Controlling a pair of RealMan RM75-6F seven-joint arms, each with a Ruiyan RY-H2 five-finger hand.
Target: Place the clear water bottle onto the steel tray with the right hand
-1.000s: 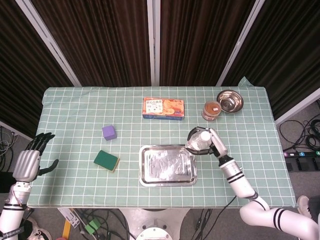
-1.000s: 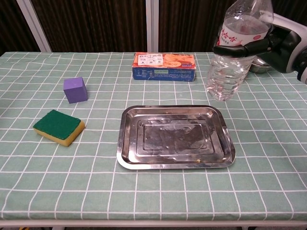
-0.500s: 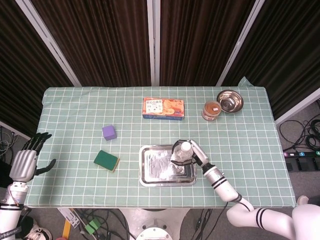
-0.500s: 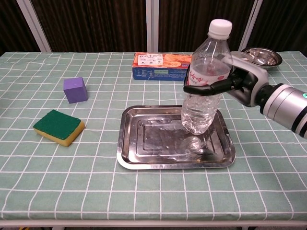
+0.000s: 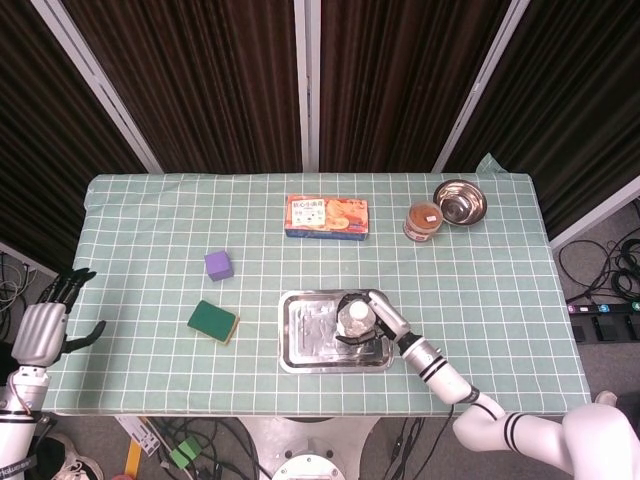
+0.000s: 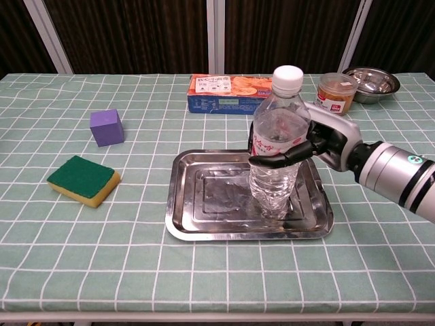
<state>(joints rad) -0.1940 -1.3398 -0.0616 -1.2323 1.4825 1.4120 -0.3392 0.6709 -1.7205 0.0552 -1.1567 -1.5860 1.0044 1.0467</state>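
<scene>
Right hand [image 6: 319,144] wraps the clear water bottle [image 6: 276,146] at mid-height, dark fingers [image 6: 275,160] curled round its front just under the red label. Bottle stands upright w/ its base on the steel tray [image 6: 204,227], in the tray's right half, directly under the hand; white cap up. In head view the same hand [image 5: 372,320] sits over the tray's right part, bottle cap [image 5: 358,313] showing betw. the fingers.

Beyond the hand, toward the table's far edge: orange-lidded jar [image 6: 335,94], and past it the steel bowl [image 6: 370,83]. Far-left of the hand, biscuit box [image 6: 233,94] lies flat, just beyond the tray. Well to the hand's left: purple cube [image 6: 107,128], and nearer the front edge a green/yellow sponge [image 6: 83,180], both on the green checked cloth [image 6: 204,285].

Left hand [image 5: 42,327] hangs off the table's left edge, well apart from everything, fingers spread, holding nothing; seen in head view only.
</scene>
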